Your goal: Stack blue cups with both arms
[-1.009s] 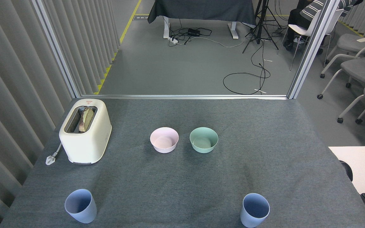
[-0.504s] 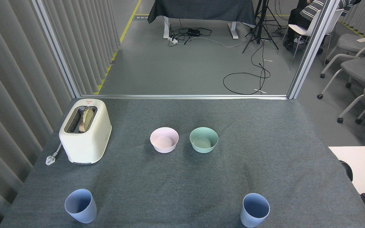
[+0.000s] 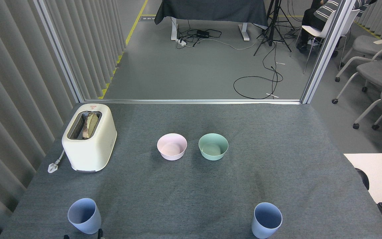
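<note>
While both blue cups point(image 3: 84, 215) point(image 3: 266, 220) stand apart, left tool point(image 3: 83, 236) barely shows, grip unclear.

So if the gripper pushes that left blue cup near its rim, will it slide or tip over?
Likely tip. The left blue cup stands upright, tall and narrowing to a small base, and the grey table cloth looks grippy rather than slick. It appears empty and thin-walled, so probably light, and it would roll in an arc if toppled.

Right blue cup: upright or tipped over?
Upright. The right blue cup stands on the table, open mouth up, interior looks empty.
</note>
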Controlling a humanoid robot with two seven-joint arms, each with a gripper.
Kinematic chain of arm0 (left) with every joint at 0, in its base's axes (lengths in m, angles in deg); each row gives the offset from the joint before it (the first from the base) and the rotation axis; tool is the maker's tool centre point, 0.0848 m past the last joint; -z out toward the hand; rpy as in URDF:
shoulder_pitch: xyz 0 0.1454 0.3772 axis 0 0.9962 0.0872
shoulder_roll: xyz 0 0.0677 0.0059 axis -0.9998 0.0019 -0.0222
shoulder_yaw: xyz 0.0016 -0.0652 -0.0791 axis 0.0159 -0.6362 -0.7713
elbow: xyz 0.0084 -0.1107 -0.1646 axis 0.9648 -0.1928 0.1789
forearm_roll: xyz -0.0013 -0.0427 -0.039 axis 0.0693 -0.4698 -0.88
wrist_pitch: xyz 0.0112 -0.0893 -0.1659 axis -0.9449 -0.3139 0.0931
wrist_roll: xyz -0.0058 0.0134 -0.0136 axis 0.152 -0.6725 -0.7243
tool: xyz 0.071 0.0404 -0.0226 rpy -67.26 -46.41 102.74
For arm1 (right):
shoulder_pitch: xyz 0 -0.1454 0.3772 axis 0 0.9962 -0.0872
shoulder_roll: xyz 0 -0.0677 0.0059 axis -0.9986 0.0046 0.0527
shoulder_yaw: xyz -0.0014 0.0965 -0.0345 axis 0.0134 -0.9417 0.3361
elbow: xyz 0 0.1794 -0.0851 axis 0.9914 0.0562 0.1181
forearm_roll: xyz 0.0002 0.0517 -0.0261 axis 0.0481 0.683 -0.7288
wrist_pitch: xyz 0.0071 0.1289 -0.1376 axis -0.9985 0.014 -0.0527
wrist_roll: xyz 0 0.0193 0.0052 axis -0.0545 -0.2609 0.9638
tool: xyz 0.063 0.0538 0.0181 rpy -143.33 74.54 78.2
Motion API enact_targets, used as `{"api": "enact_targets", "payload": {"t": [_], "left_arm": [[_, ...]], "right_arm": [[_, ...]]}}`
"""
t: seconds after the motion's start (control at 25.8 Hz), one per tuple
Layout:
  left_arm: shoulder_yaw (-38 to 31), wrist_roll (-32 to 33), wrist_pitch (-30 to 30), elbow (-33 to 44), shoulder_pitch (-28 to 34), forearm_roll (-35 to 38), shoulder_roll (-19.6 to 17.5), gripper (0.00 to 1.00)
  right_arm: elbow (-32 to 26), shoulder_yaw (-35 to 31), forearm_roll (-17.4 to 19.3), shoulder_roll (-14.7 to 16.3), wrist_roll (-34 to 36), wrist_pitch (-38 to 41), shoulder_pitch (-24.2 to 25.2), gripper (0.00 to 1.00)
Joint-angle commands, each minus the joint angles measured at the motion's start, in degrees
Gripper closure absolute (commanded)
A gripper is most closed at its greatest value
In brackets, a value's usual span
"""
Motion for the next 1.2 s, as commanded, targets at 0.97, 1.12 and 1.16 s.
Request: {"api": "enact_targets", "payload": {"t": [0.97,1.12,1.16], "left_arm": [[-0.03,-0.05,-5.36,-11.23,-10.71,0.0,-0.89,0.49],[0.85,0.12,-6.16,-7.45,-10.54,0.35,-0.63,0.49],[2.78,0.82,-6.68,-6.31,-10.8,0.79,-0.54,0.49]], "right_arm": [[1.88,1.4,-0.26,-0.18,-0.01,-0.01,-0.1,0.0],[1.88,1.4,-0.26,-0.18,-0.01,-0.01,-0.1,0.0],[1.88,1.4,-0.26,-0.18,-0.01,-0.1,-0.1,0.0]]}}
